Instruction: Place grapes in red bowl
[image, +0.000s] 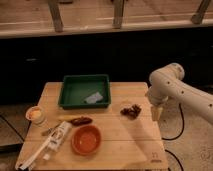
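The grapes, a small dark reddish-purple cluster, lie on the wooden table at the right of its middle. The red bowl, round and orange-red, sits near the table's front, left of the grapes, and holds nothing I can see. My gripper hangs from the white arm just beyond the table's right edge, a short way right of the grapes and apart from them.
A green rectangular tray with a pale scrap inside stands at the back middle. An elongated dark reddish-brown item lies above the bowl. A small pale cup is at the left edge. A white tube-like package lies front left.
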